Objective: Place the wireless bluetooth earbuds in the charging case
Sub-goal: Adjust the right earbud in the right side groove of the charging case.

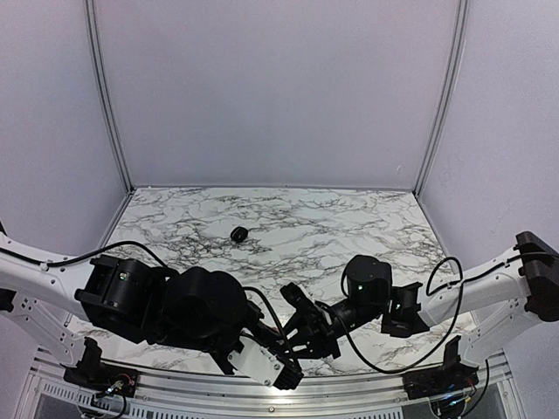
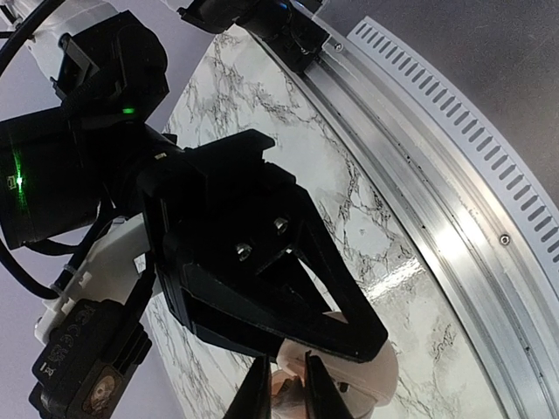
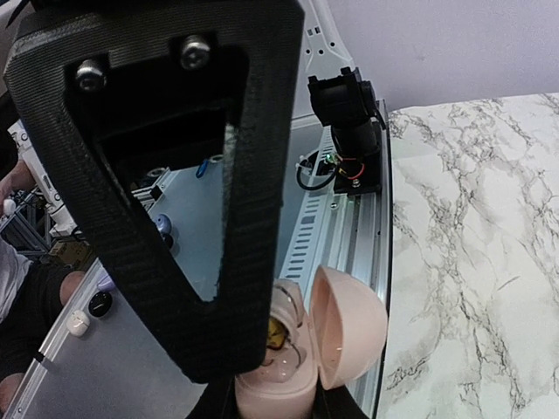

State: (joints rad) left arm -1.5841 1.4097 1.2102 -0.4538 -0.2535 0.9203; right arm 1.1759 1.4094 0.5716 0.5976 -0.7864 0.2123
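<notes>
The right claw (image 3: pixel 278 408) grips the charging case (image 3: pixel 349 323) over the near edge of the desk (image 1: pixel 349 218), lid hinged open. The left claw (image 2: pixel 290 394), pinched shut, pokes at its mouth. I can't tell whether any earbud is seated yet.

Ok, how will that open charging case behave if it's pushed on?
The charging case looks smooth and rounded, so it could slip or twist in the right gripper. Its lid stands open on a hinge, so a sideways nudge would probably swing it. Small and hollow, it is likely light.
</notes>
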